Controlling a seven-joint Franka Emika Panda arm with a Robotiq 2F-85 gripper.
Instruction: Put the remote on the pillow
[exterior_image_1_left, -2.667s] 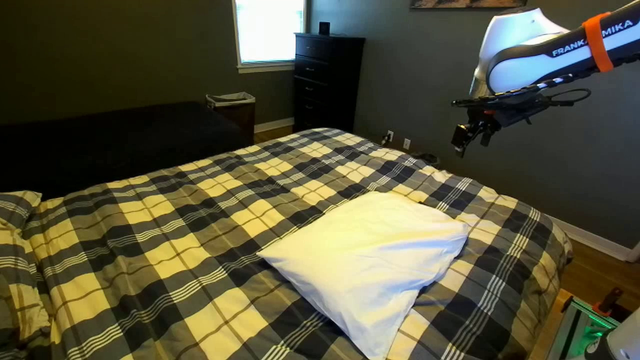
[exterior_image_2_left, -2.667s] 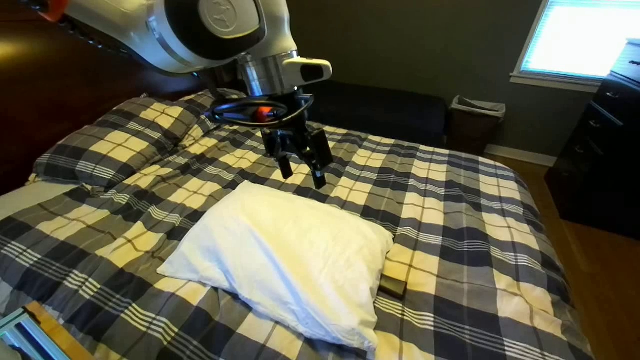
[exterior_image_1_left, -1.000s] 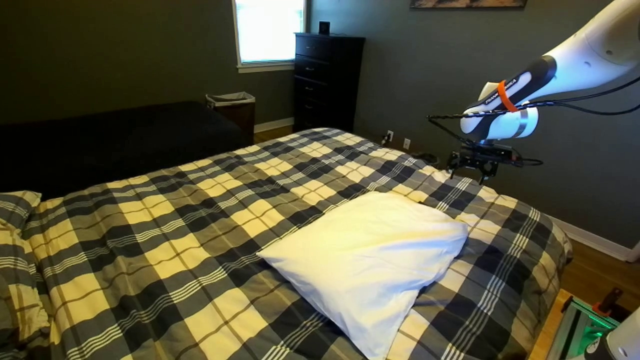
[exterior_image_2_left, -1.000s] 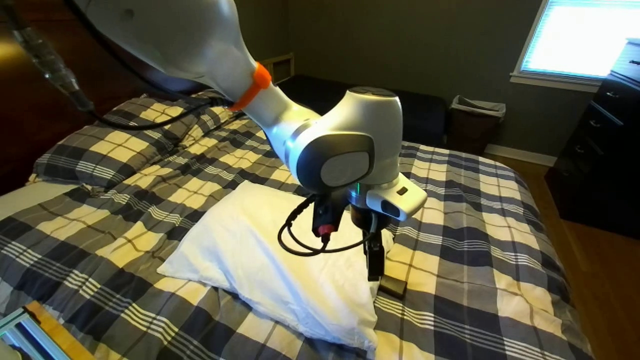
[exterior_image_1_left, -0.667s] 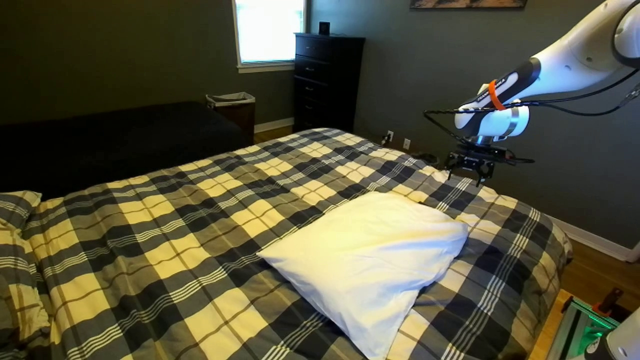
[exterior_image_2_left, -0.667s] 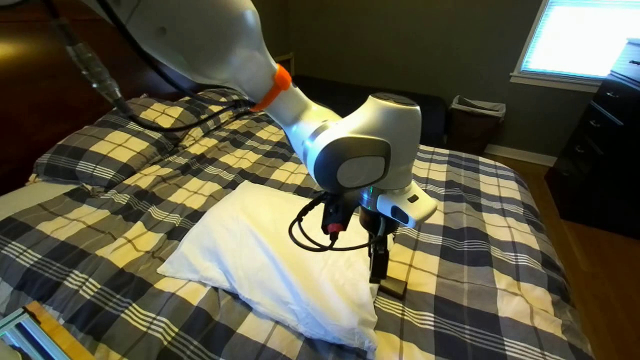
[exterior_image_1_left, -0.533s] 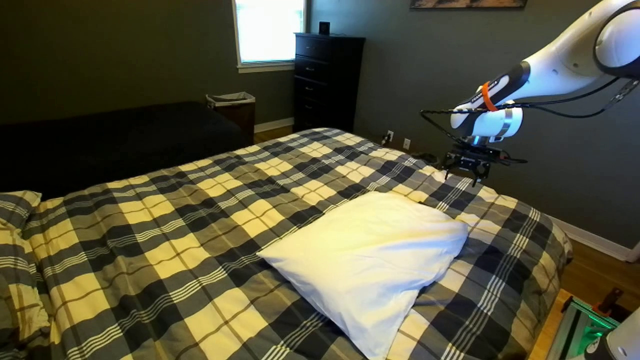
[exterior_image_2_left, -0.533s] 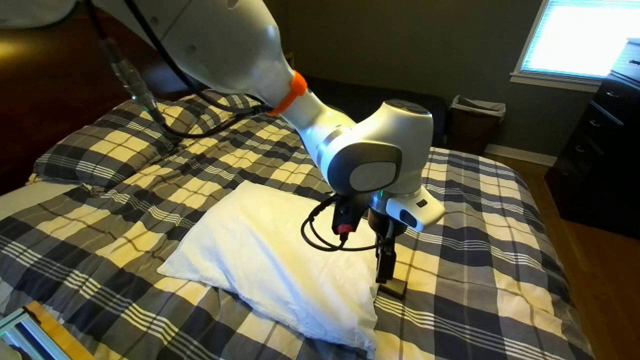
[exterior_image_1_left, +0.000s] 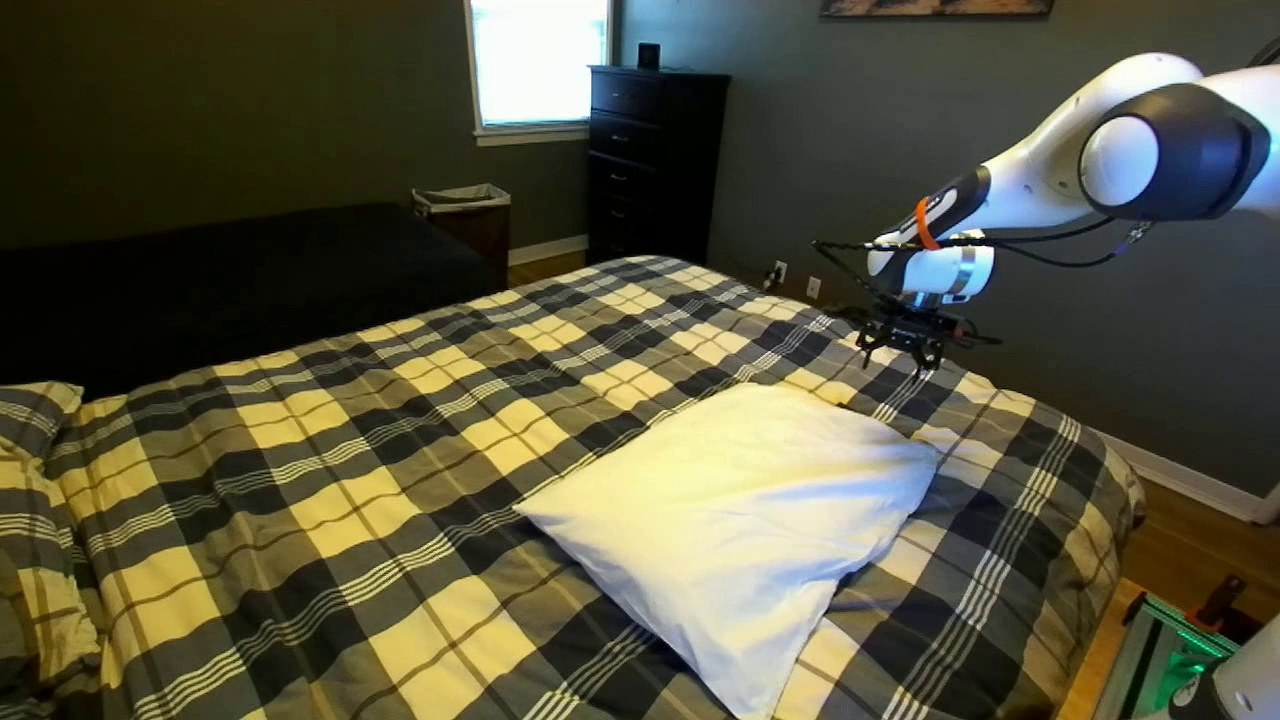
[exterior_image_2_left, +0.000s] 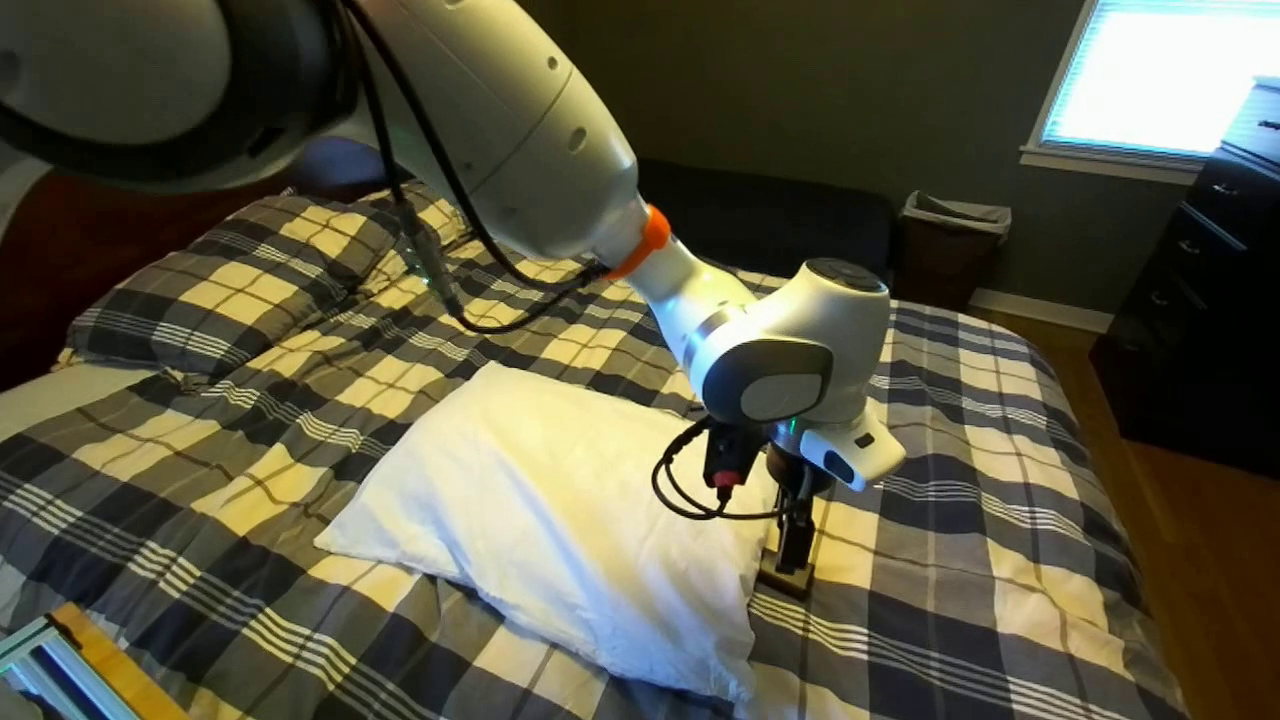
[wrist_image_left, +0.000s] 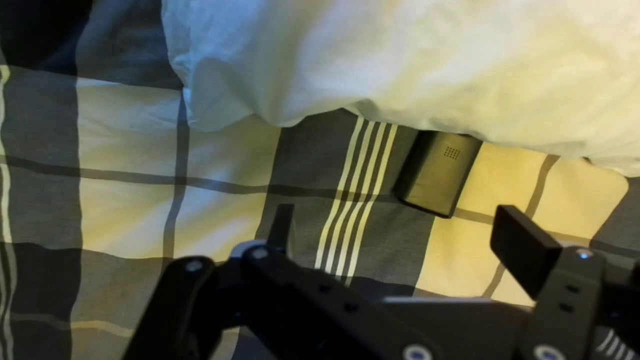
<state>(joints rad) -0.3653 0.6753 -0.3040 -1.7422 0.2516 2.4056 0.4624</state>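
The remote (wrist_image_left: 440, 175) lies on the checked bedspread in the wrist view, a dark slim bar with a dotted patch. Its far end meets the edge of the white pillow (wrist_image_left: 400, 65); whether it runs underneath cannot be told. The remote (exterior_image_2_left: 783, 584) also shows in an exterior view beside the pillow (exterior_image_2_left: 560, 500), partly behind my gripper (exterior_image_2_left: 797, 562). The pillow (exterior_image_1_left: 730, 490) hides it in an exterior view. My gripper (exterior_image_1_left: 892, 371) is above the bed beyond the pillow. In the wrist view my gripper (wrist_image_left: 400, 235) is open and empty, the remote ahead of its fingers.
The checked bedspread (exterior_image_1_left: 330, 490) covers the bed around the pillow. Plaid pillows (exterior_image_2_left: 240, 270) lie at the headboard. A black dresser (exterior_image_1_left: 655, 165) and a hamper (exterior_image_1_left: 465, 215) stand beyond the bed. A wooden-edged metal base (exterior_image_2_left: 90, 665) stands by the bed's near side.
My gripper has swung from high above the bed, down and across the pillow to the remote's side, and lately moved closer over the remote. The remote and the pillow have not moved.
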